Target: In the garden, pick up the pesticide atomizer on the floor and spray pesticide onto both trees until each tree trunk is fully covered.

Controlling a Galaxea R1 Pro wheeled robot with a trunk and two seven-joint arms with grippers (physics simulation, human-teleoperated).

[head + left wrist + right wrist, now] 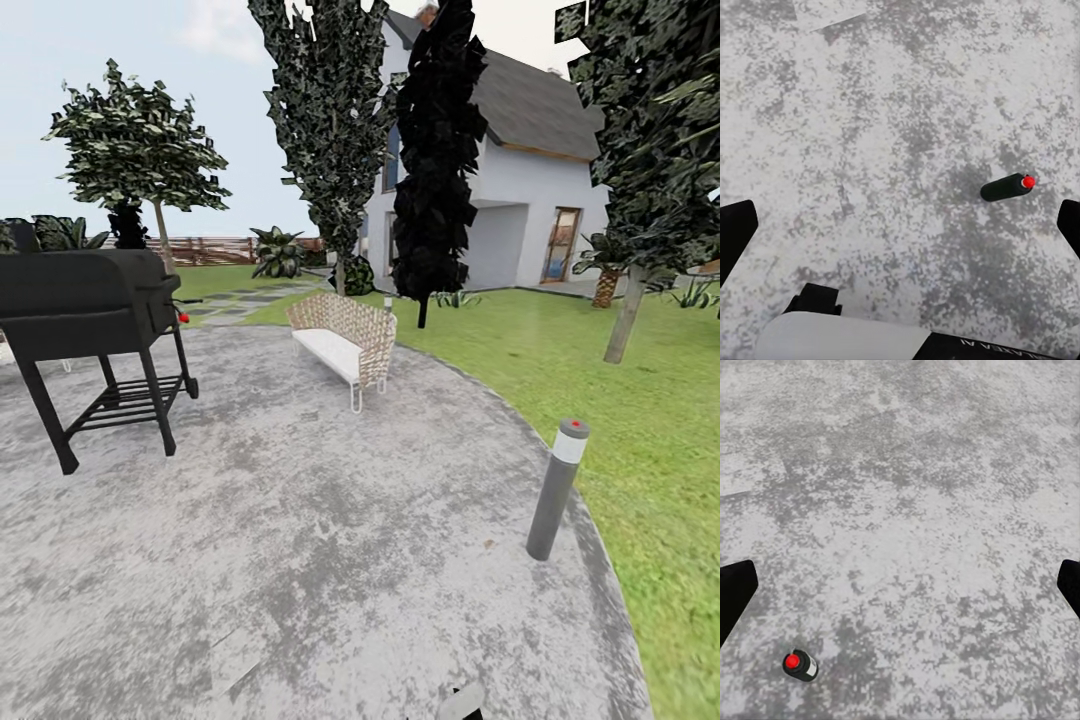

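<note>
Nothing is done yet: the atomizer (1006, 187) lies untouched on the paving (300, 520) below both wide-open, empty grippers, left (900, 229) and right (900, 589). Pickup and spraying both trees remain.

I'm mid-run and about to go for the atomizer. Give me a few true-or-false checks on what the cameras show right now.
1. The pesticide atomizer lies on mottled grey paving. True.
2. The left gripper is shut on the atomizer. False: its fingers stand wide apart, and the atomizer lies free on the ground.
3. A black grill stands on the paved area in the head view. True.
4. The wicker bench stands out on the lawn. False: it stands on the paving.
5. The right gripper is open. True.
</note>
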